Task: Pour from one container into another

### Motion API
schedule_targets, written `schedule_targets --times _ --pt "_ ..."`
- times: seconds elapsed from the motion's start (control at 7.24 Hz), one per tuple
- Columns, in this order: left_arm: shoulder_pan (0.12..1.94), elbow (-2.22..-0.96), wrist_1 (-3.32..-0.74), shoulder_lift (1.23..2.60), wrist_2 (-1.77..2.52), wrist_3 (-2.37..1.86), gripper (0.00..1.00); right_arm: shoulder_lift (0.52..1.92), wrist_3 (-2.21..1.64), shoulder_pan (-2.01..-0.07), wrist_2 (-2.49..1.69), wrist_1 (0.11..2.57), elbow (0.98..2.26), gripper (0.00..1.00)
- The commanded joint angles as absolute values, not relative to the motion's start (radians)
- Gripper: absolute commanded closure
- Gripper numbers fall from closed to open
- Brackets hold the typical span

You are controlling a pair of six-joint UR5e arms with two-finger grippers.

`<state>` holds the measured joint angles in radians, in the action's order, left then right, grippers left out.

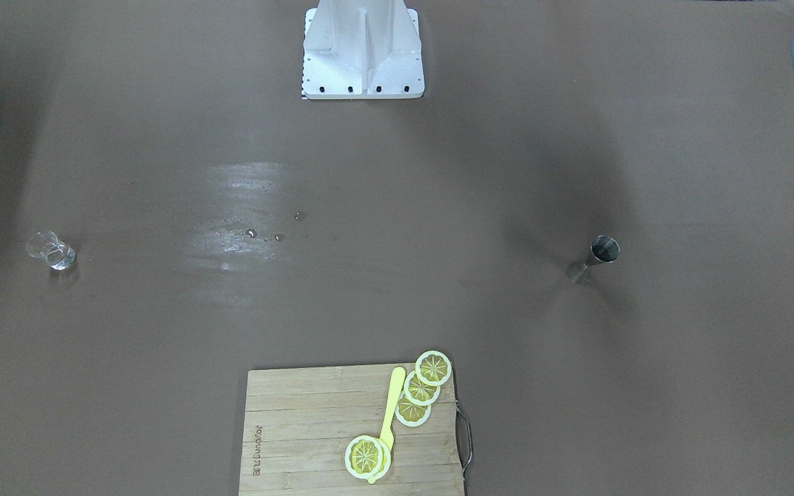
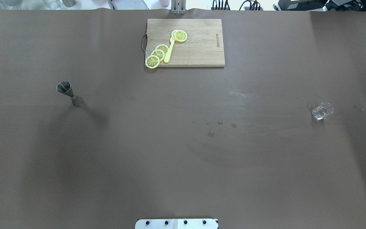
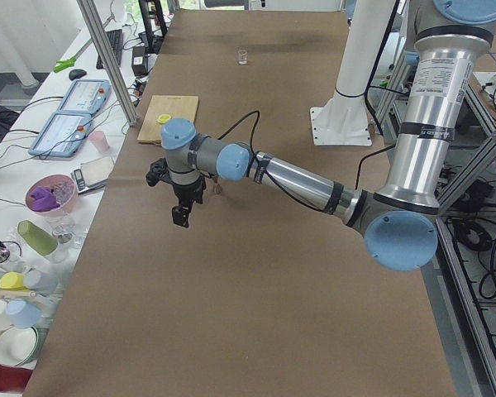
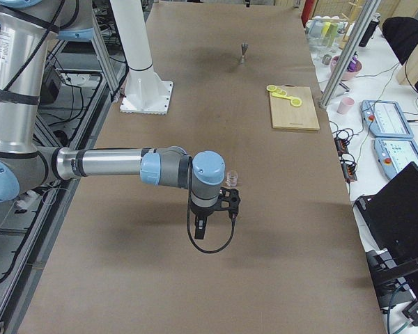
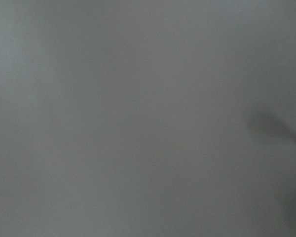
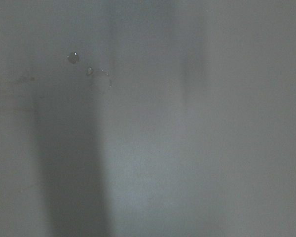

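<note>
Jigger (image 2: 69, 93) and glass (image 2: 322, 110) stand upright, well apart on the table (image 2: 183, 165).
The side views catch the arms: the left gripper (image 3: 181, 215) hangs near the jigger, the right gripper (image 4: 199, 229) near the glass. The left gripper is open; I cannot tell whether the right one is open or closed.

Steel jigger (image 2: 69, 93) upright on robot's left; small clear glass (image 2: 322, 111) upright on robot's right, well apart.

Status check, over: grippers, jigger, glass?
Left gripper, right gripper: clear of both containers, left jaws open, right jaws unreadable. Jigger and glass standing far apart. Droplets between; nothing blocking.
</note>
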<state>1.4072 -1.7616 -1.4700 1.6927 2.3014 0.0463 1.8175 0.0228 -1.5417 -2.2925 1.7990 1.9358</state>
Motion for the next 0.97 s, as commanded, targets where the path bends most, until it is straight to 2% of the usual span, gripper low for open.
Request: schedule_targets --times 0.0,0.28,0.55,0.83 --pt "1.466 -1.778 -1.474 1.564 2.353 0.186 0.02 1.824 0.018 -1.534 -2.295 1.912 2.015 0.0" --pt "1.491 -1.802 -1.508 1.449 2.364 0.221 0.02 1.815 0.02 -1.514 -2.298 1.921 2.057 0.0" --pt "1.541 -1.804 -1.525 1.395 2.368 0.251 0.02 1.746 0.017 -1.479 -2.301 1.924 2.06 0.0" --pt "1.569 -1.789 -1.505 1.388 2.379 0.269 0.02 1.741 -0.148 -1.454 -2.348 1.942 2.141 0.0"
